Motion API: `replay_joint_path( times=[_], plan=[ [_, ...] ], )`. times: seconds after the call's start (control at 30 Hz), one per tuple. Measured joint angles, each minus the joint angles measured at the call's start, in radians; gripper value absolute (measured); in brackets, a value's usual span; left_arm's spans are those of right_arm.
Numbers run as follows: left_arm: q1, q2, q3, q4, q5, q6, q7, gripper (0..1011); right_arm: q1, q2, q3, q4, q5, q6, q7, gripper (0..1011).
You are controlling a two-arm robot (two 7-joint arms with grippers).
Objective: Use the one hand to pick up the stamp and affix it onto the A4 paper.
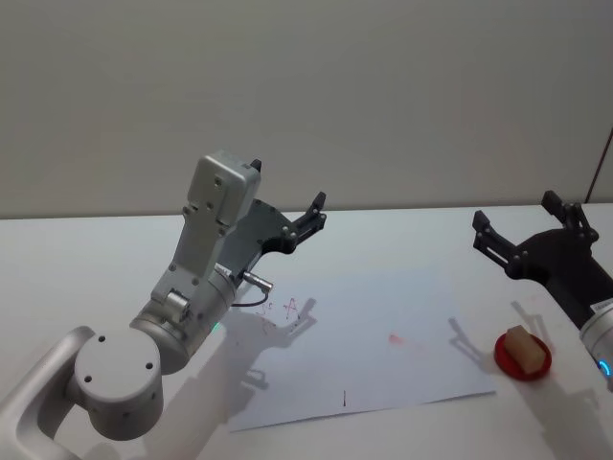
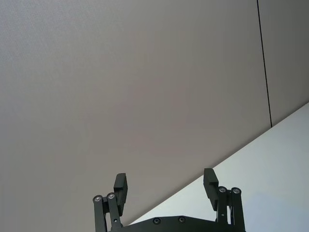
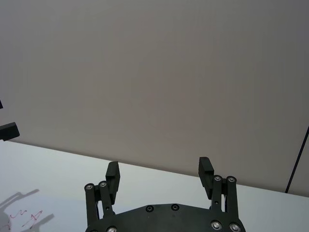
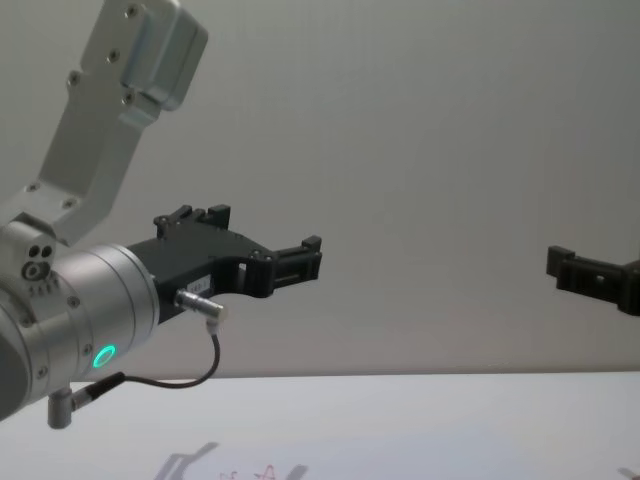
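1. The right gripper (image 1: 517, 218) hangs in the air over the right side of the white worktop (image 1: 86, 259). In the chest view it (image 4: 566, 266) sits well above the surface.
2. Its jaws stand wide apart with nothing between them. The right wrist view (image 3: 159, 167) shows bare space from one blocky tip to the other, with the plain wall (image 3: 154, 72) beyond.
3. The stamp (image 1: 521, 345), a small tan wooden block, sits on a red round pad (image 1: 508, 365) at the near right of the worktop. It is on the near side of the right gripper and apart from it.
4. The pad lies just off the near right corner of the A4 paper (image 1: 383, 369), without touching the sheet.
5. The paper lies flat in the middle of the worktop. It bears red marks (image 1: 287, 309) close to its far left corner and a fainter red smudge (image 1: 397, 338) nearer its middle.
6. The left gripper (image 1: 314, 213) is raised above the far left part of the paper. Its silver wrist carries a green light.
7. The left jaws are also spread wide and empty, as the left wrist view (image 2: 164, 179) shows.
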Motion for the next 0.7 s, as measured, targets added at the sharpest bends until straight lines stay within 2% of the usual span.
replay_joint_path(
  times=[0.4, 0.7],
  plan=[
    [0.0, 0.0, 0.0, 0.0, 0.0, 0.0, 0.0, 1001, -0.011, 0.002, -0.001, -0.008, -0.003, 0.005, -0.007, 1001],
    [0.0, 0.0, 0.0, 0.0, 0.0, 0.0, 0.0, 1001, -0.07, 0.028, 0.006, -0.054, -0.003, 0.034, -0.055, 1001]
  ],
)
